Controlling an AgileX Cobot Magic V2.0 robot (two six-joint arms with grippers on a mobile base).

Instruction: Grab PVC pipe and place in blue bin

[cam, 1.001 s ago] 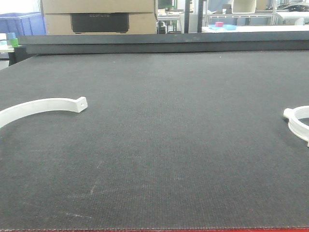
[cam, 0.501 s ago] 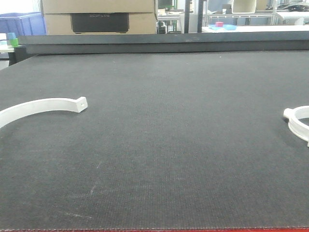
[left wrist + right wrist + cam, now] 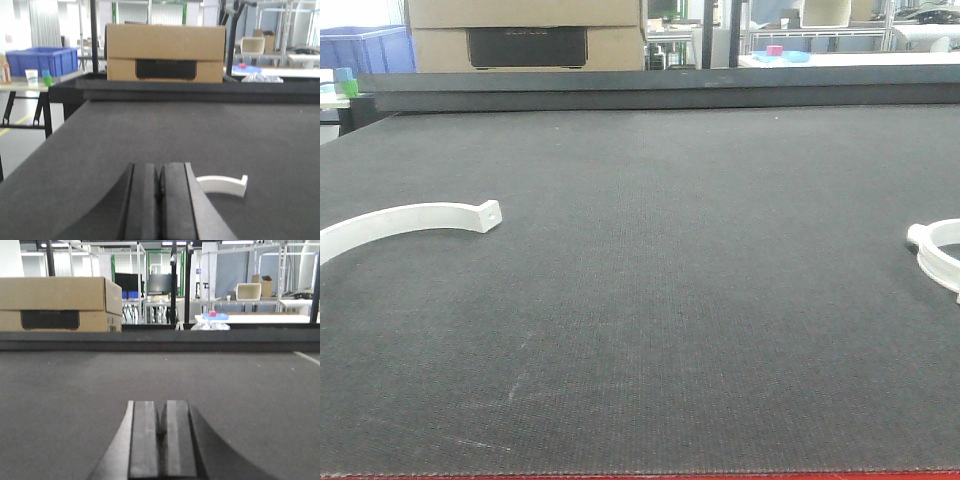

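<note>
nothing has shifted since a second ago. dark mat (image 3: pixel 650 300) runs out from the cardboard box (image 3: pixel 525 35) at its far edge. blue bin (image 3: pixel 40 59) sits left of the box, off the mat. white pvc arc (image 3: pixel 410 222) lies flat, well in front of the box and to its left. a second white ring (image 3: pixel 940 255) lies far to the box's right. left gripper (image 3: pixel 160 200) and right gripper (image 3: pixel 161 437) both pinched closed, empty, pointing toward the box.

White arc (image 3: pixel 420 213) and ring (image 3: pixel 927 260) on dark table (image 3: pixel 650 320)

Cardboard box (image 3: pixel 165 52) behind the dark table (image 3: pixel 650 300); probably metal shelving (image 3: pixel 285 270) beyond.
</note>
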